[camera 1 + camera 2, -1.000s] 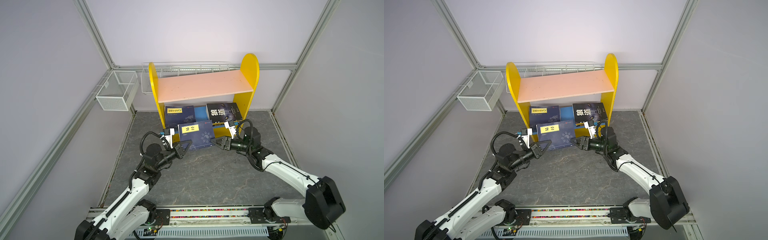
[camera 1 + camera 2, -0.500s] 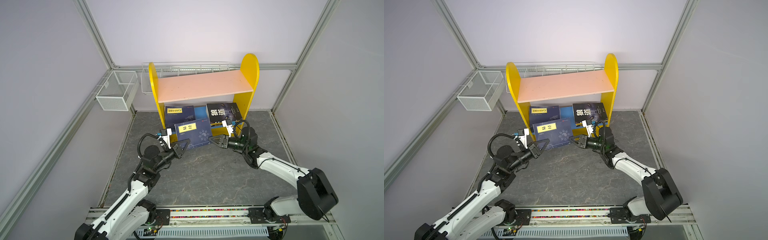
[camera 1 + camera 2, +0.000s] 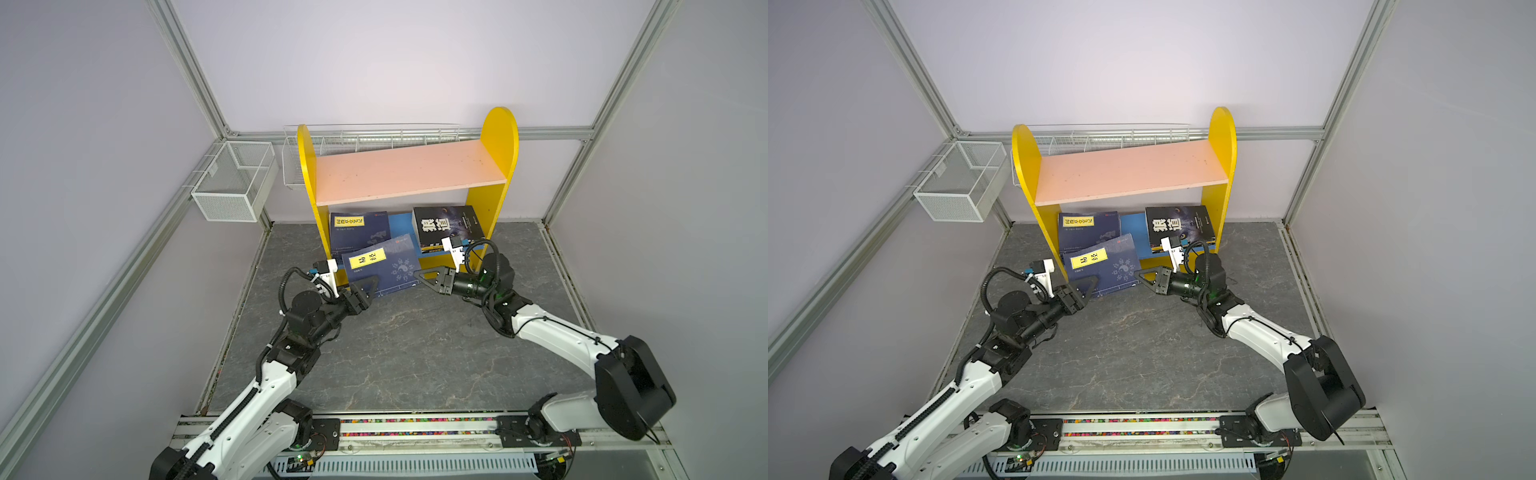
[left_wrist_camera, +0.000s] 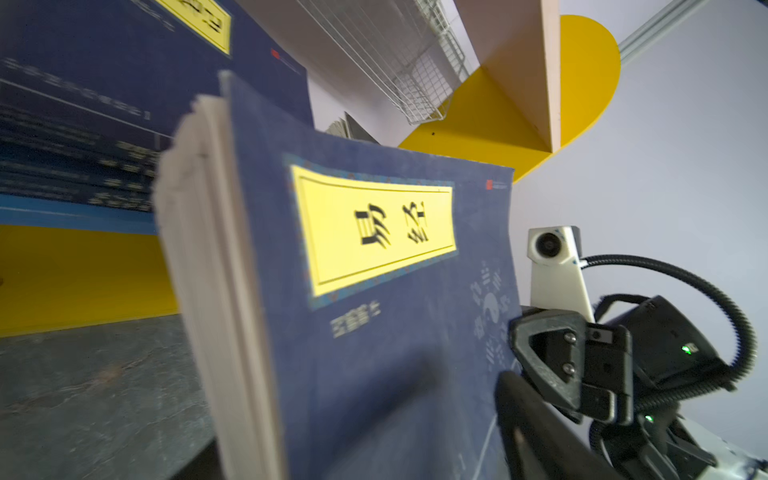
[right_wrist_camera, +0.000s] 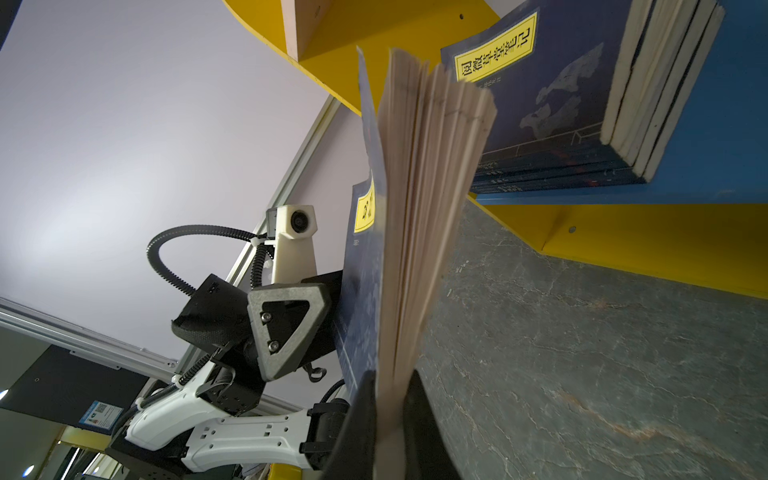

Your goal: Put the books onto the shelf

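Tilted navy-blue paperback (image 3: 382, 266), yellow label reading 易经, at front edge of blue lower board (image 3: 401, 226) of yellow-sided two-tier bookcase (image 3: 500, 137), left half, overlapping navy paperback stack (image 3: 359, 230) labelled 阅微草堂笔记. Pinched at fanned page edge by right gripper (image 3: 417, 275), jaws closed on it. Left gripper (image 3: 368, 286) spread wide at opposite corner; contact with cover unclear. Black book (image 3: 444, 228) marked 狼道 at board's right end. Grey marbled tabletop (image 3: 395, 340) underneath.

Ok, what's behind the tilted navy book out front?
A stack of navy books on the blue lower board; the tilted book covers the stack's near edge, so anything there is hidden.
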Controlling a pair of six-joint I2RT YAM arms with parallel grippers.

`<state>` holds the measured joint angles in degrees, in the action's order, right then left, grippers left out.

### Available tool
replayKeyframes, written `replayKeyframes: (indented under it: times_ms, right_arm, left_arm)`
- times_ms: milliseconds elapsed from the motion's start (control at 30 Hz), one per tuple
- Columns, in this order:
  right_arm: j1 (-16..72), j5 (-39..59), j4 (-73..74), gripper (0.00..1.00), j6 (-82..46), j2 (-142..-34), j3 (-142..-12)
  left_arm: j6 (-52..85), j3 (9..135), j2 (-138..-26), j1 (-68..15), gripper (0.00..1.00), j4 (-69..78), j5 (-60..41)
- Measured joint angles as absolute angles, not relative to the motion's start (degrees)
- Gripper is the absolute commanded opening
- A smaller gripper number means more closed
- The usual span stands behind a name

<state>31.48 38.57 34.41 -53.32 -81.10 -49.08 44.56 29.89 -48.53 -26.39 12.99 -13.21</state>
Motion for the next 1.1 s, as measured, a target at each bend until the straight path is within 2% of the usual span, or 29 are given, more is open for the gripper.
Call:
replayKeyframes:
  times_ms: [133,267,400,533,800,1100]
  right_arm:
    - [30.85,38.11,33.65,0.07,-52.66,-83.15,-54.37]
    - [30.28,36.14,29.95,0.07,-50.22,-86.06,-60.12]
    - [30.13,33.34,28.21,0.07,-48.73,-90.63,-65.91]
    - [30.09,31.35,28.25,0.07,-48.66,-96.92,-71.53]
    - [30.2,28.95,28.95,0.07,-50.76,-109.71,-80.95]
    - [31.46,27.81,26.39,0.07,-51.42,-115.44,-87.13]
  left_arm:
    - [45.43,29.89,-43.72,-25.93,0.96,5.15,-2.96]
    - [49.15,29.89,-38.76,-24.45,0.95,-5.5,9.1]
    - [53.47,29.89,-37.69,-21.34,0.94,-16.36,16.56]
    - [55.42,29.87,-38.39,-19.57,0.94,-22.31,19.05]
    - [55.72,29.87,-40.58,-19.49,0.94,-25.1,19.75]
    - [55.72,29.87,-40.66,-19.49,0.94,-25.56,19.73]
